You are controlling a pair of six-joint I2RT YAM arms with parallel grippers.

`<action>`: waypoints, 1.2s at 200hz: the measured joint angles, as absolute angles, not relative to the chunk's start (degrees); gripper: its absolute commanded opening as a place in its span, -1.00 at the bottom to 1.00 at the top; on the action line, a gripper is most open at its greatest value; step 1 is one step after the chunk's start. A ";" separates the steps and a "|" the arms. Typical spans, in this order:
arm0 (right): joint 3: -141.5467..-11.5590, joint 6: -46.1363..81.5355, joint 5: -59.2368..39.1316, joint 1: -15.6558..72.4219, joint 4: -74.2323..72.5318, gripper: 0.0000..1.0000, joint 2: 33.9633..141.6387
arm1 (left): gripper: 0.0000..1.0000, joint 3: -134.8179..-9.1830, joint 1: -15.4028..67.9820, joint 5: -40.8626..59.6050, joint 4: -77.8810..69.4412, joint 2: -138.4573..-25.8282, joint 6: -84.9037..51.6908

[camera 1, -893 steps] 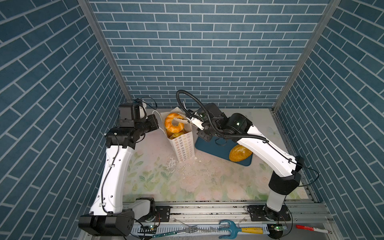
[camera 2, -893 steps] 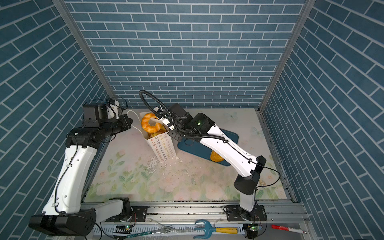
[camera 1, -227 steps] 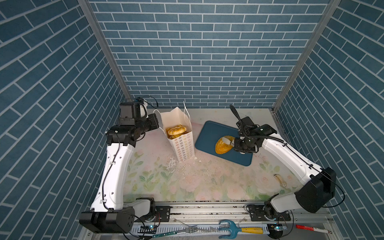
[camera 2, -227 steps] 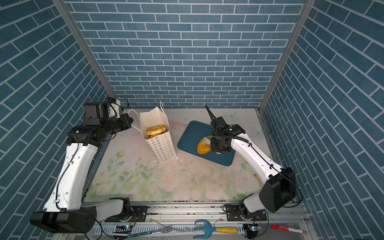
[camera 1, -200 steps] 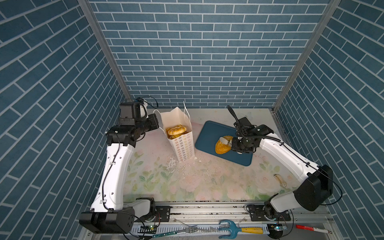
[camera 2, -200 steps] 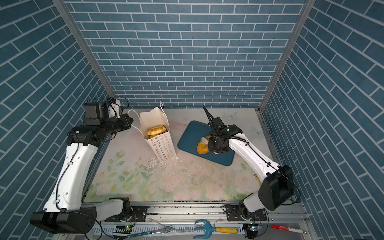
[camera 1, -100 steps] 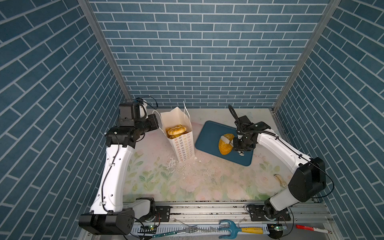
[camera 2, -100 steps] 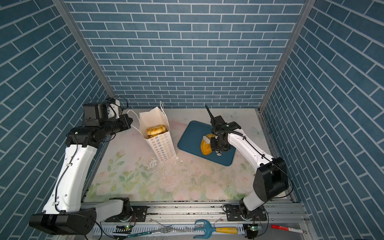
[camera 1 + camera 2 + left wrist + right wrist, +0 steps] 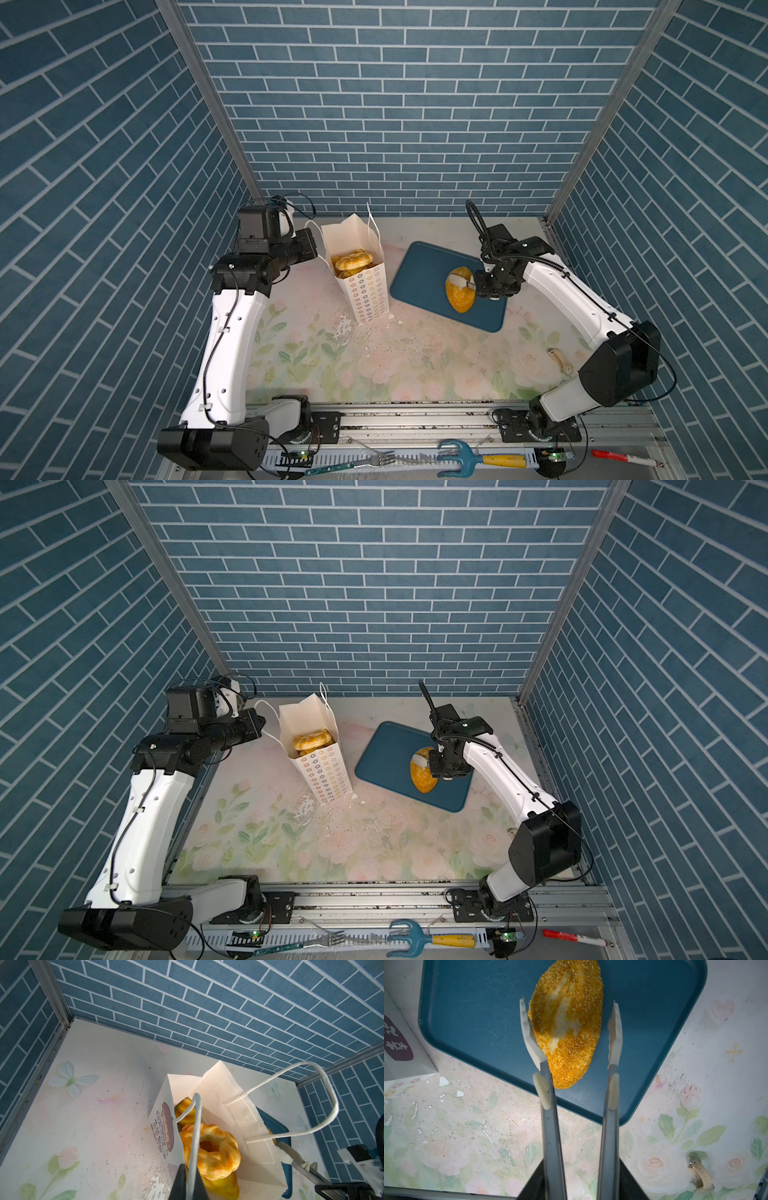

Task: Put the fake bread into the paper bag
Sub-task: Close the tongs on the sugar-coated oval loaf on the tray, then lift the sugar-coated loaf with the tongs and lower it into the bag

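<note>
The seeded oval loaf, the only fake bread outside, lay on the blue tray beside the paper bag. The right hand straddled it unclenched, one tip touching, the other just clear, ready to pinch. On the bag's opposite side the left hand was clenched on a cord handle, apparently holding the mouth open for it.

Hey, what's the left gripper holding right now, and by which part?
The paper bag, by one white cord handle, pinched in the shut left gripper.
</note>
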State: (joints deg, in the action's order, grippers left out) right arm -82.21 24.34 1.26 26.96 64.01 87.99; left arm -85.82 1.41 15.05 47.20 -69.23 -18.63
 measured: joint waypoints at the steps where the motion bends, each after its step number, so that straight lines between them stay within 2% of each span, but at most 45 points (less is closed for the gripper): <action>1: -82.21 24.53 1.30 27.03 63.99 -0.07 87.94 | -0.83 -85.82 1.41 15.05 47.20 -69.23 -18.61; 68: -79.75 28.53 2.87 31.48 60.90 -0.01 89.12 | -0.83 -85.71 1.41 15.05 47.20 -69.21 -18.61; 132: -79.88 28.36 4.75 31.73 61.21 0.02 93.78 | -0.83 -85.65 1.41 15.05 47.20 -69.21 -18.61; 149: -79.88 28.05 4.64 31.79 60.86 -0.03 94.04 | -0.84 -85.65 1.41 15.05 47.20 -69.21 -18.63; 211: -80.86 26.50 6.09 31.77 60.95 -0.39 93.12 | -0.83 -85.65 1.41 15.05 47.22 -69.21 -18.61; 240: -83.15 25.43 7.07 31.77 62.74 -0.42 88.86 | -0.83 -85.65 1.41 15.05 47.22 -69.21 -18.68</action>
